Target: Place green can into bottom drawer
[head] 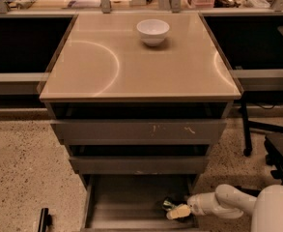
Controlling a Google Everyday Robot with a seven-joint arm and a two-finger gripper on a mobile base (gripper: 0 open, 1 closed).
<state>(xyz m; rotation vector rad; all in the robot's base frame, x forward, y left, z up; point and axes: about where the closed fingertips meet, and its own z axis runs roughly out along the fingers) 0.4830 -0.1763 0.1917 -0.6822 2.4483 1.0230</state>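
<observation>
Under upper drawers (138, 132), gripper (177, 211) and green can (169, 205) occupy bottom drawer (124, 202).

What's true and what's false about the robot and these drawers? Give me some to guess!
1. The white bowl sits on top of the cabinet. True.
2. The bottom drawer is closed. False: it is pulled open.
3. The end effector is low down at the bottom drawer's right side, next to the green can. True.
4. The green can stands beside the white bowl. False: it is down at the open bottom drawer, far below the bowl.
</observation>
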